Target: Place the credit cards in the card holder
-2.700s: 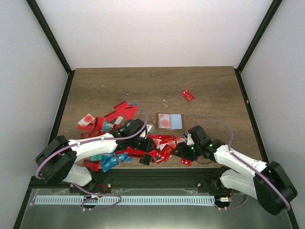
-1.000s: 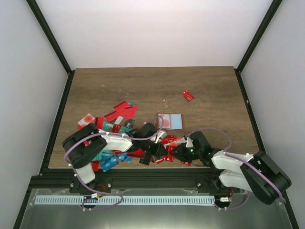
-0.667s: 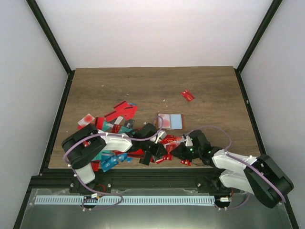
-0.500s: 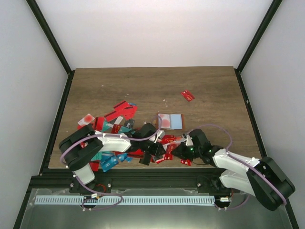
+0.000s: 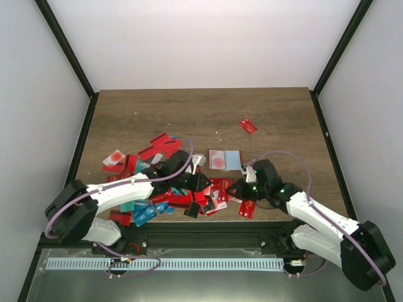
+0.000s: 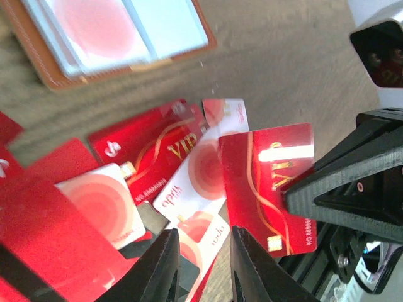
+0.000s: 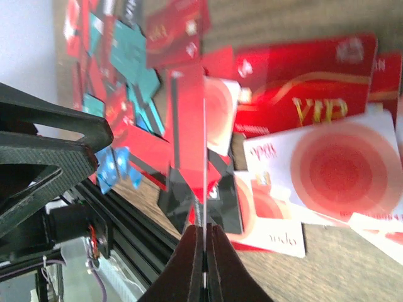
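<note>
Credit cards (image 5: 165, 182), mostly red with some teal, lie heaped at the near left of the table. The card holder (image 5: 225, 159) lies open behind the heap, pale blue inside, with a white red-circle card on its left half. In the left wrist view the card holder (image 6: 60, 77) is at top left. My right gripper (image 5: 243, 192) is shut on a red VIP card (image 6: 267, 182), seen edge-on between the right gripper's (image 7: 204, 231) closed fingers. My left gripper (image 5: 199, 182) hovers over the heap. The left gripper (image 6: 203, 251) stands open a little with nothing between its fingers.
A single red card (image 5: 248, 126) lies apart at the back right of the wooden table (image 5: 277, 113). The black frame rail (image 5: 208, 229) runs along the near edge, just below the heap. White walls enclose the sides and back.
My right gripper has shut on the red card and lifted it slightly away from the heap. The left arm has pulled its gripper up and slightly back.
</note>
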{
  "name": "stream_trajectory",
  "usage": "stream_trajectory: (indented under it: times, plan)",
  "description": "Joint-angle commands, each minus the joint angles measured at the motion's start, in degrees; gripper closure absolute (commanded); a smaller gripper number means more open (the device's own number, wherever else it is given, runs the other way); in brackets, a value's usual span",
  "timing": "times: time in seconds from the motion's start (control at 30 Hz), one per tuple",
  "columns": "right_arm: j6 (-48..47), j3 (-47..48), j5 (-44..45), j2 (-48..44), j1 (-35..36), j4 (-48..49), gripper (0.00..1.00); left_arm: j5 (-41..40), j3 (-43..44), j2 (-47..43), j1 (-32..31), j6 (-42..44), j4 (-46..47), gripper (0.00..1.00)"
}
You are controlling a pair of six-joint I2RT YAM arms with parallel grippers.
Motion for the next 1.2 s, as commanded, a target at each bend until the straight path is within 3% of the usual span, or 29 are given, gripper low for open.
stream_trajectory:
  times: [0.0, 0.17, 0.33, 0.57, 0.93, 1.17]
  plan:
    - [-5.38, 4.54, -2.93, -1.65, -3.9, 1.01, 0.99, -0.02, -0.44, -5.1, 4.27, 1.26, -2.32, 0.74]
    - [-6.54, 6.86, -10.92, -1.06, -9.39, 10.93, 0.99, 7.29, 0.02, -9.75, 10.68, 3.42, -0.17, 0.69]
    - [-7.06, 8.79, -19.95, 1.4, -10.51, 22.82, 0.99, 19.62, 0.44, -11.49, 15.33, 4.73, 5.95, 0.61]
    - [-5.78, 11.21, -30.82, 4.06, -10.51, 34.06, 0.99, 32.11, 2.3, -12.42, 16.7, 6.27, 11.58, 0.56]
    - [-2.26, 11.27, -36.58, 4.99, -10.46, 42.03, 0.99, 36.77, 0.61, -13.56, 16.65, 2.63, 19.87, 0.6]
    - [-1.4, 11.25, -37.46, 5.56, -10.42, 43.41, 0.99, 38.14, -0.47, -11.99, 16.54, -1.12, 25.47, 0.74]
